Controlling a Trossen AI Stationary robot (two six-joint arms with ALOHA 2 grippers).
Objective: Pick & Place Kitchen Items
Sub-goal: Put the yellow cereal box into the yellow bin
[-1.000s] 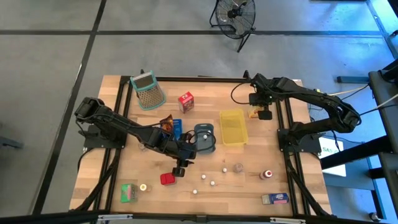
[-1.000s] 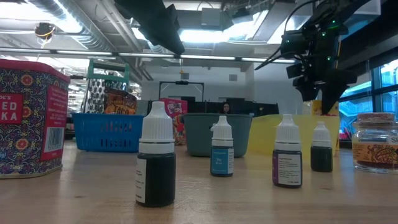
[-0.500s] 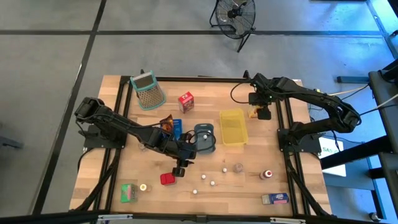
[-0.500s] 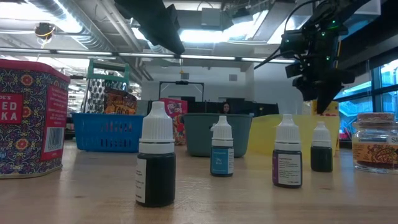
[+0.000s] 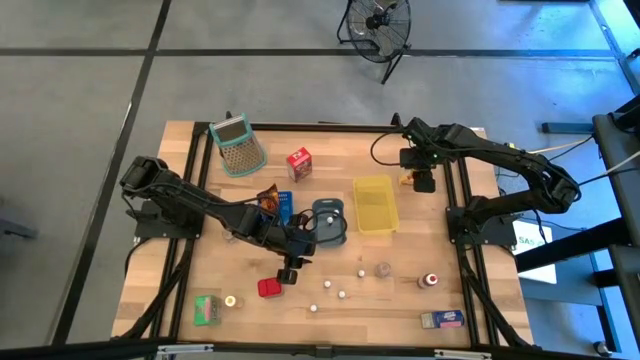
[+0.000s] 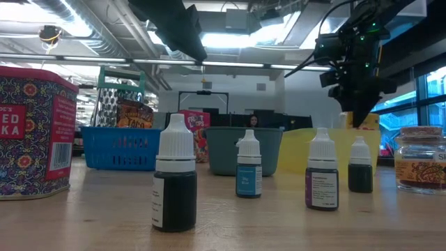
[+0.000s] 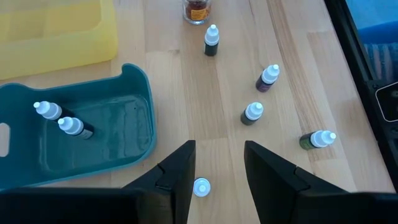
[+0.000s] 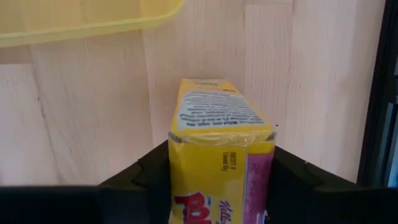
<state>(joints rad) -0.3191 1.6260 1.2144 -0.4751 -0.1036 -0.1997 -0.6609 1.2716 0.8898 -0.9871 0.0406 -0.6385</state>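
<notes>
My right gripper (image 8: 214, 180) stands over the far right of the pale wooden table (image 5: 400, 300), just beside the flat yellow plastic tray (image 5: 374, 203), its fingers (image 8: 140, 177) drawn in against the two broad faces of the small yellow cardboard carton (image 8: 217, 146), touching it on both sides. The carton looks light, stiff but crushable, so I would pinch it mid-height across its narrow width; it stands upright, long axis vertical, top flap toward my wrist. My left gripper (image 7: 214, 180) waits partly parted over a tiny white-capped dropper bottle (image 7: 201, 186) near the teal tray (image 7: 134, 134), holding nothing.
</notes>
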